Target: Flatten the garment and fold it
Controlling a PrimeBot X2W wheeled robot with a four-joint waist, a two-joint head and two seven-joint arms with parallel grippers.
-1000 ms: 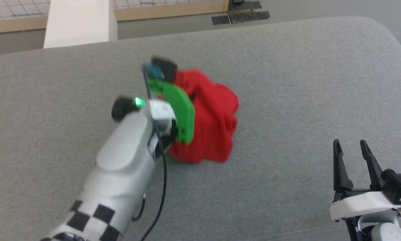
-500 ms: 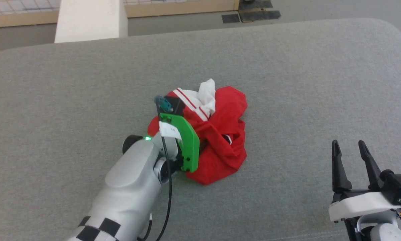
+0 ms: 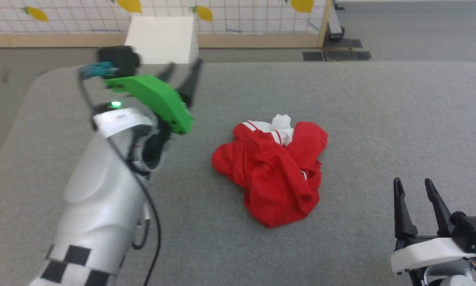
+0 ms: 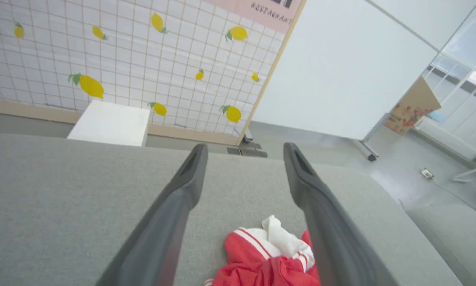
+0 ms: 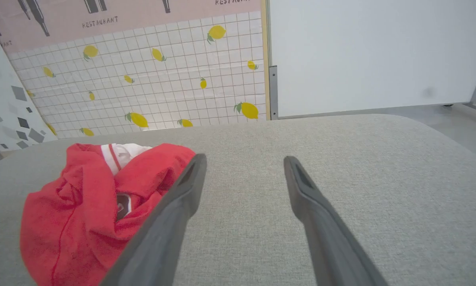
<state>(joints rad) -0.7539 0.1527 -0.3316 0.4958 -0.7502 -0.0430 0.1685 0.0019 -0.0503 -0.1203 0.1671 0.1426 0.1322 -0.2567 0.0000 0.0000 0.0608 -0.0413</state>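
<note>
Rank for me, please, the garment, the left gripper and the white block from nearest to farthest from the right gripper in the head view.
From the right gripper, low at the right:
1. garment, crumpled mid-table, to its left.
2. left gripper, open, high over the far left.
3. white block, on the floor beyond the far edge.

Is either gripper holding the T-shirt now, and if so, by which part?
Nothing is held. The left gripper is open, apart from the crumpled T-shirt; the right gripper is open too, with nothing between its fingers.
</note>
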